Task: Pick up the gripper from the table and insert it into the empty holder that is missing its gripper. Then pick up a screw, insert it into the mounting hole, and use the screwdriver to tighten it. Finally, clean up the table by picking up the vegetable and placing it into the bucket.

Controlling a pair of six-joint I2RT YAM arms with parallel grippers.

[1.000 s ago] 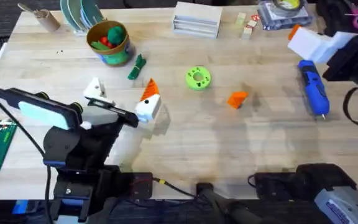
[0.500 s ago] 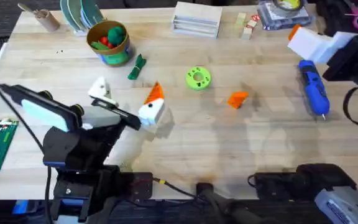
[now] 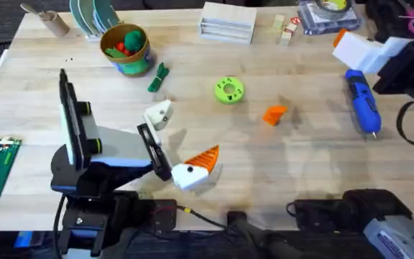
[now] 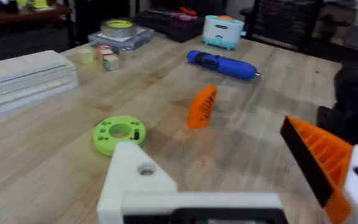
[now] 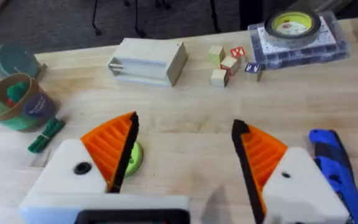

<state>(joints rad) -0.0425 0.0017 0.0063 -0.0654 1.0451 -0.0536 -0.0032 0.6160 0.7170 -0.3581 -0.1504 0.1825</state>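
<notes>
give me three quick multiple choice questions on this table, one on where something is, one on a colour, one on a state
1. Where does the loose orange fingertip lie?
A. in the bucket
B. between the lime-green disc and the blue screwdriver
C. on the white box

2. What colour is the bucket rim?
A. yellow-orange
B. purple
C. black

3. How is the left gripper?
A. shut on the fingertip
B. open, one white finger base bare
C. shut on the screwdriver

Answers: B, the overhead view shows it on bare wood between them; A, the rim shows yellow-orange; B, its fingers stand apart, holding nothing.

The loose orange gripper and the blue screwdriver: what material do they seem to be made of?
The gripper looks like matte orange plastic: uniform colour and a ribbed face, possibly 3D-printed. The screwdriver seems to be glossy moulded blue plastic, with light highlights along its body; its tip is too small to judge.
</notes>
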